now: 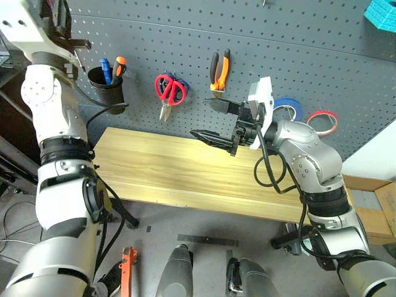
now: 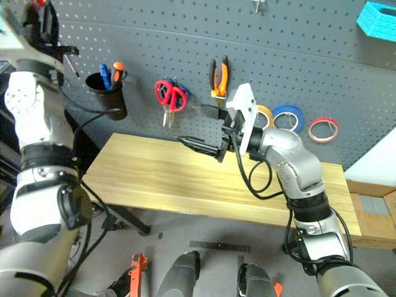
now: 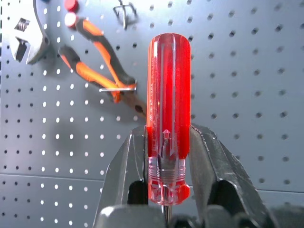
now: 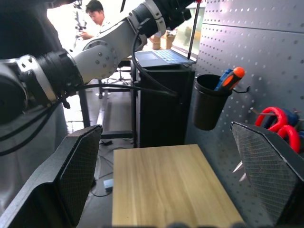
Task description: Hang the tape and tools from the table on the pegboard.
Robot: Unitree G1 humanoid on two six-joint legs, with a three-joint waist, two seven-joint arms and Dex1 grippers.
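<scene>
My left gripper (image 3: 168, 132) is shut on the slim red-handled screwdriver (image 3: 168, 118), raised high at the far left of the pegboard (image 1: 297, 43); its thin shaft (image 2: 72, 65) points down. My right gripper (image 1: 199, 117) hovers open and empty over the light wood table (image 1: 161, 167), pointing left. On the pegboard hang the red-handled scissors (image 1: 170, 88), the orange-and-black pliers (image 1: 219, 71) and the red ring of tape (image 1: 322, 121). The table top is bare.
A black cup (image 1: 106, 86) holding blue and orange screwdrivers hangs on the board left of the scissors. Blue tape (image 1: 288, 108) and yellow tape (image 2: 265, 114) hang behind my right wrist. A wrench (image 3: 26, 33) and another pair of pliers (image 3: 95, 52) hang ahead of the left gripper. A person (image 4: 95, 9) sits beyond the table's left end.
</scene>
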